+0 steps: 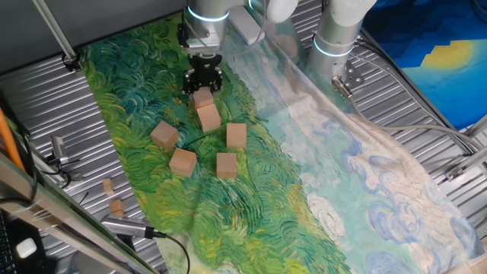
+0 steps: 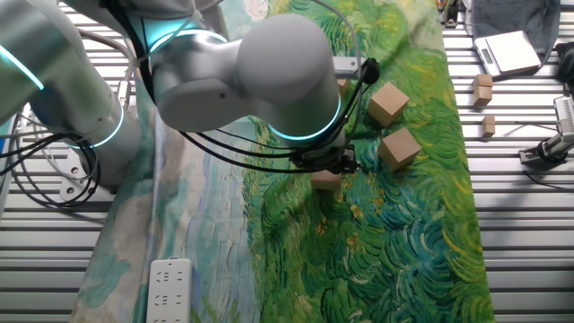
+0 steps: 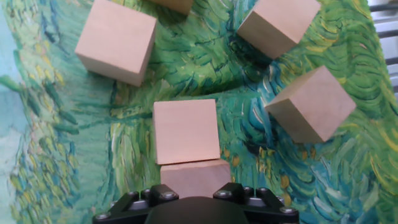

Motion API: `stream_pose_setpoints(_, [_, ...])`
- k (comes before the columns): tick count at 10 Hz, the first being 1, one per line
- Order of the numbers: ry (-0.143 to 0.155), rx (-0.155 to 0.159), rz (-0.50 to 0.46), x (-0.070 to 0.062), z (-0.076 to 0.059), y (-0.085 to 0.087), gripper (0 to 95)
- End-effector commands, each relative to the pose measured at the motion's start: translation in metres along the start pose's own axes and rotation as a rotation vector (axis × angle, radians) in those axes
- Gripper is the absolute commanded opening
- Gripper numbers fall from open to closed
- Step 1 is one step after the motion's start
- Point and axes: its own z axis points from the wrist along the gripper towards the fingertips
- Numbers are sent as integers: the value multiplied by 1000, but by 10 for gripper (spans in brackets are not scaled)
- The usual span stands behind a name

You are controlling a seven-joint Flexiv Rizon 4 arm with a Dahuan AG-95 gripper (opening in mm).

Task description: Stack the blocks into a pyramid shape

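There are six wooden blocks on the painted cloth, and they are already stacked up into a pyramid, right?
Not quite. The six blocks are on the painted cloth, but no pyramid is built: the two fixed views show them lying scattered in a single layer. The gripper is at one block.

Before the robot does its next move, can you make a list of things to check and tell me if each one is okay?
1. Light-brown wooden cube right at the tool's fingers: ok.
2. Tool firmly closed on that cube: cannot tell; the hand view hides the fingertips.
3. Second wooden cube directly ahead, apparently touching the first: ok for starting a row.
4. All six wooden cubes in sight on the painted green cloth: ok.
5. Any cube stacked yet: not ok; all seem to be at cloth level.
6. Two small tan wooden bits off the cloth, out of the way: ok.
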Motion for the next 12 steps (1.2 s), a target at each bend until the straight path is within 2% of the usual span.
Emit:
stream_pose_setpoints(1, [3,10,-7,-1,6,-2,0])
stream_pose_setpoints(12, [-9,14,-15,-9,17,0,0])
